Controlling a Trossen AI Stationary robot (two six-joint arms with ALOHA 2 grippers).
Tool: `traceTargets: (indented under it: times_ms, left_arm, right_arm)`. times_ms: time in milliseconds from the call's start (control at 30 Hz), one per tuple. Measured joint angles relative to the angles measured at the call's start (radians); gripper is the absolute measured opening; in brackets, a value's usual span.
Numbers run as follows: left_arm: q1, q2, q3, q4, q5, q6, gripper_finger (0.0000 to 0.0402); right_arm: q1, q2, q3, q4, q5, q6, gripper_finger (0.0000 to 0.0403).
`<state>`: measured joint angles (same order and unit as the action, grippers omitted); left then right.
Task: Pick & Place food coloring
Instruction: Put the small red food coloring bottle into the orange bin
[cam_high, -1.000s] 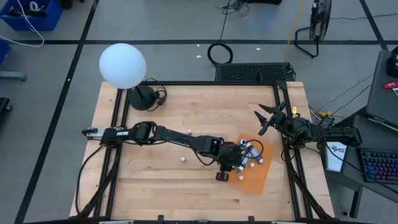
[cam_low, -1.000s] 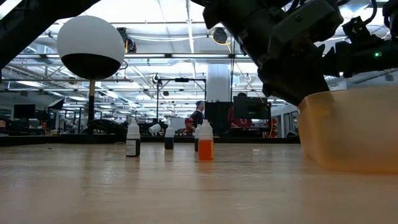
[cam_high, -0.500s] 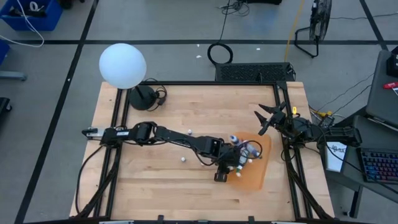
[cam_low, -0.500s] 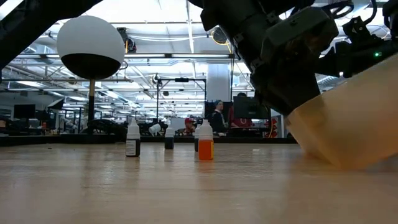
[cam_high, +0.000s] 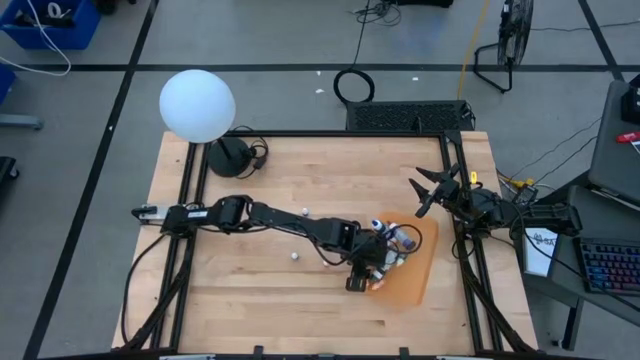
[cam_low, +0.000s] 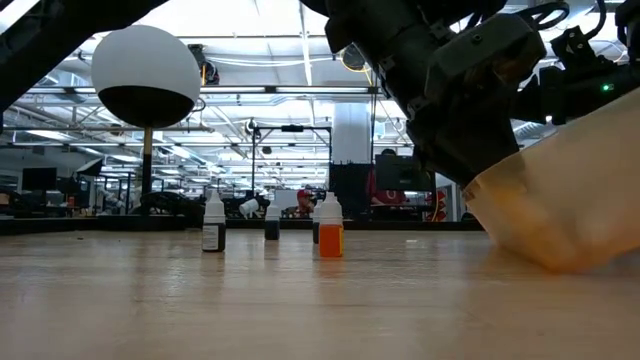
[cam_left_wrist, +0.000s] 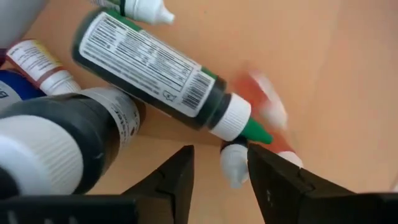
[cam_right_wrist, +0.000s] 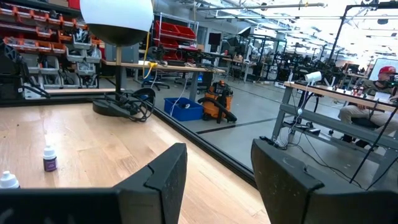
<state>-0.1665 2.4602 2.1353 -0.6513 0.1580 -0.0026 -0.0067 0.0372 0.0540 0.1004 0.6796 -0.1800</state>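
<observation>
Green-tipped bottle (cam_left_wrist: 165, 71) lies flat; tip beside open left jaws

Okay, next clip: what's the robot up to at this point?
The left gripper is down in the orange container, its fingers apart over a small bottle with a dark body and white cap; nothing is held. Other food coloring bottles lie piled there, among them a dark one with a green tip. In the low view the container sits tipped. More bottles stand out on the wooden table, one with orange liquid. The right gripper waits open near the table's right edge.
</observation>
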Motion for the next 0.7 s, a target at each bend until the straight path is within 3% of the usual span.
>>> traceTargets:
  times_ms: [500,700]
  left_arm:
    - [-0.011,-0.106,0.001,-0.03,-0.016,0.078,0.0136]
    - [-0.016,-0.167,0.002,-0.287,-0.125,0.07,0.0136]
  right_arm:
    - [0.0,0.01,0.0,0.0,0.0,0.0,0.0167]
    - [0.0,0.015,0.0,0.0,0.0,0.0,0.0167]
